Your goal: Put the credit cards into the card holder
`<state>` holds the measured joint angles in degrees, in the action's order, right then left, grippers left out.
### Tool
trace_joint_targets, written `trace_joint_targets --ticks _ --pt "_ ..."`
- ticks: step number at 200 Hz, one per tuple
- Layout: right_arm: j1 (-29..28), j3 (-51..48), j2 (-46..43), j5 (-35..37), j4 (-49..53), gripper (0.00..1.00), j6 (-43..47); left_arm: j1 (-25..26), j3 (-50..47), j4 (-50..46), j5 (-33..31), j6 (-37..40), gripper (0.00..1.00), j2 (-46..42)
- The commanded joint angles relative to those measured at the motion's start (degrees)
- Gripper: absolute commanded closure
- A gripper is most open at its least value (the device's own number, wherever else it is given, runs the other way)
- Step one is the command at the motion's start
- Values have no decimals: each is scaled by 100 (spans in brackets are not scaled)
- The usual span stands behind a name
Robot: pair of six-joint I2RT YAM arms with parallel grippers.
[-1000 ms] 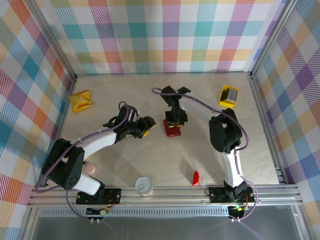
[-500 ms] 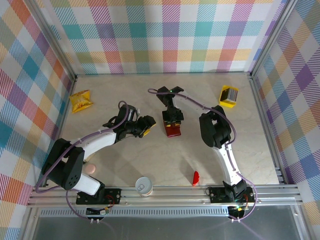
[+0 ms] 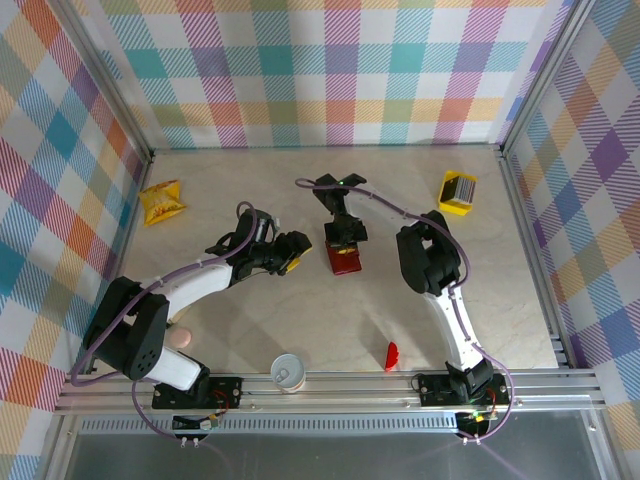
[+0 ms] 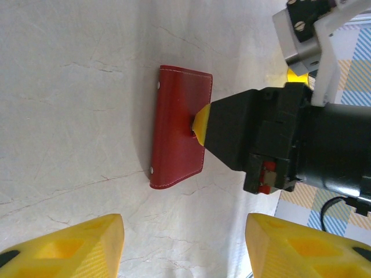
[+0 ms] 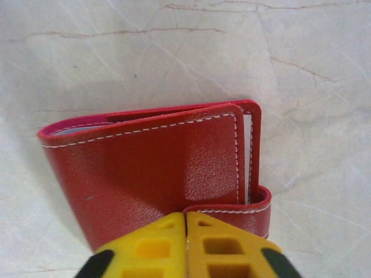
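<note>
The right gripper (image 5: pixel 185 216) touches the holder (image 5: pixel 145 168) with closed jaws. The left gripper (image 4: pixel 184 231), just left of the holder, has open jaws.

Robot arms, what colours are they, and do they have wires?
The left arm and right arm are white tubes joined by chunky black joints. A thin purple cable runs along each. The left gripper and right gripper have black bodies and bright yellow fingers with little hollow holes and black patches.
</note>
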<state>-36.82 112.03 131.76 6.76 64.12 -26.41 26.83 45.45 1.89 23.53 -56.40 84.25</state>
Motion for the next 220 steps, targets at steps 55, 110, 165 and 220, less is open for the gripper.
trace_joint_targets --ticks 55,110,165,220 --pt "410 -1223 -1017 -1496 -1190 100 -595 -22 227 89 234 -73 60 328" --pt "500 -1463 -1167 -1778 -1340 100 -775 280 795 263 398 -46 83 1057" --pt "497 -1622 -1185 -1906 -1462 100 -847 505 1084 498 360 -196 94 1666" --pt "500 -1645 -1181 -2045 -1516 100 -849 534 1097 727 275 -196 100 2076"
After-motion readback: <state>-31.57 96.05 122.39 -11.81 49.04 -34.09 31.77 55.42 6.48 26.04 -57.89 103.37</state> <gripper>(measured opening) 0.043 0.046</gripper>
